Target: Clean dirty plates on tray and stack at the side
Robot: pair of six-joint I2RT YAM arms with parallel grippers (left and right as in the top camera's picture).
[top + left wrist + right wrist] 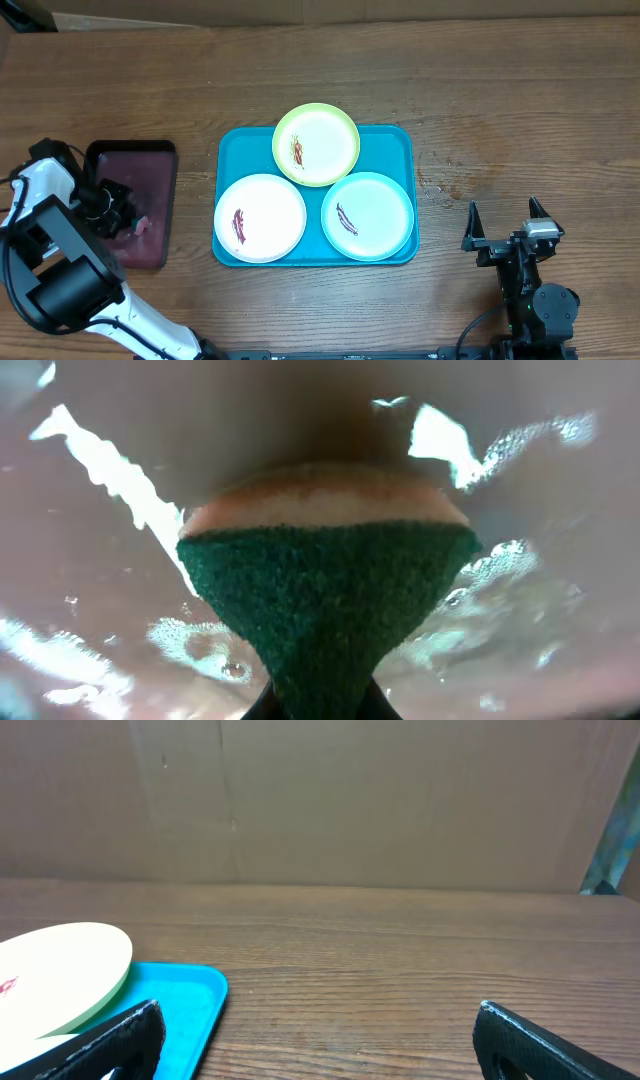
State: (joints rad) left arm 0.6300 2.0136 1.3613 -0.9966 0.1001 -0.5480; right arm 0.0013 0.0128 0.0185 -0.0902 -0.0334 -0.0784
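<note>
Three plates lie on the turquoise tray (400,140): a lime-green-rimmed plate (316,144) at the back, a white plate (260,217) front left and a light-blue-rimmed plate (367,216) front right. Each has a dark reddish smear. My left gripper (125,215) is over the dark maroon tray (130,160) and is shut on a green-faced sponge (320,600), pressed against the wet tray floor. My right gripper (505,222) is open and empty right of the turquoise tray. The right wrist view shows the tray corner (190,995) and the lime-green plate edge (70,970).
The maroon tray's floor (90,560) is wet with bubbles. The wooden table (500,110) has a reddish-brown spill right of the turquoise tray and is bare behind it. A cardboard wall (320,800) stands at the far table edge.
</note>
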